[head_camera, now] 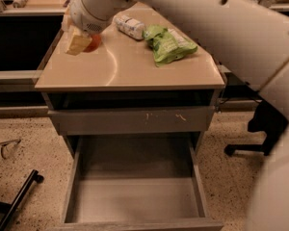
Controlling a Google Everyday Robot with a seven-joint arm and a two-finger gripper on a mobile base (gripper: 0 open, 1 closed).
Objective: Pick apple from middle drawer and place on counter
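Apple (93,43) in grasp of gripper (83,40), over left of counter (130,69)

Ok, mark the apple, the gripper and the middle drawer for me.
apple (94,43): camera view, its red side beside the gripper.
gripper (84,43): camera view, between its fingertips, over the counter's (130,66) front-left part.
middle drawer (135,198): camera view, bare grey floor.
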